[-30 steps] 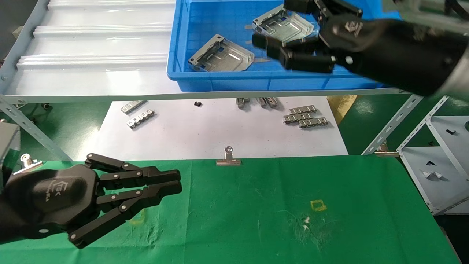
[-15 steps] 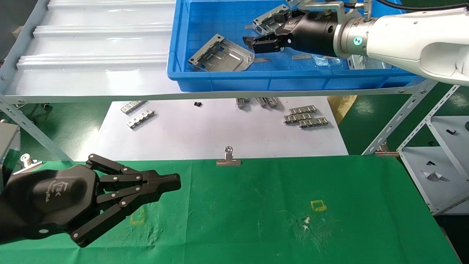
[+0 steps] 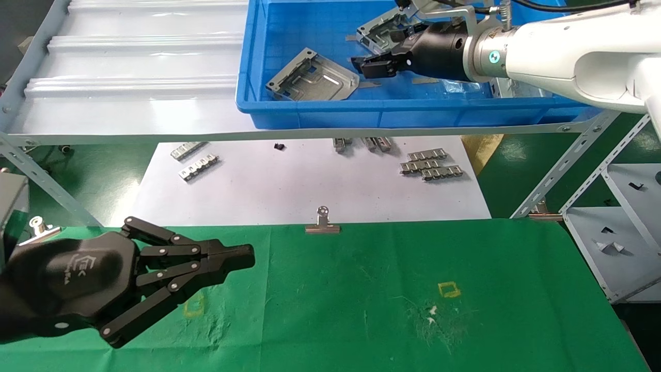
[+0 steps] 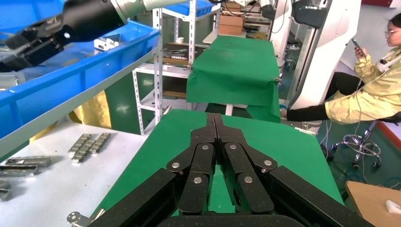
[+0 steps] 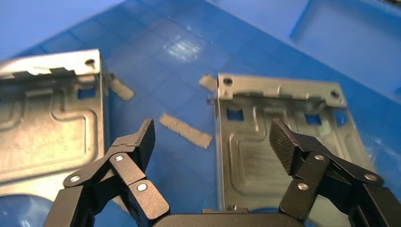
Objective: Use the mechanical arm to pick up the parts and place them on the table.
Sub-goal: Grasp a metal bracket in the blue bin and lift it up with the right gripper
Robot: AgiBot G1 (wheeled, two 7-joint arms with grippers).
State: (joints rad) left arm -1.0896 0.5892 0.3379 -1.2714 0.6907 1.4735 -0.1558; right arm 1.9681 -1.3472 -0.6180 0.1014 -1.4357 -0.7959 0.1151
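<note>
- Head view: right gripper [image 3: 373, 66] inside blue bin [image 3: 310, 111], upper right, between two parts [image 3: 314, 78] [image 3: 382, 28]; left gripper [image 3: 242, 257], fingers clenched, lower left over green surface [image 3: 392, 310]; binder clip [image 3: 322, 222] mid-frame.
- Right wrist view: fingers [image 5: 142, 137] released, spread over one part [image 5: 269, 142]; tape bits [image 5: 185, 130] beside.

The right gripper [image 5: 215, 142] hangs with fingers spread wide over the blue bin floor [image 5: 156, 56]. One grey plate [image 5: 279, 142] lies beneath it; a second plate [image 5: 47, 113] lies beside, tan tape strip [image 5: 185, 130] between them.
</note>
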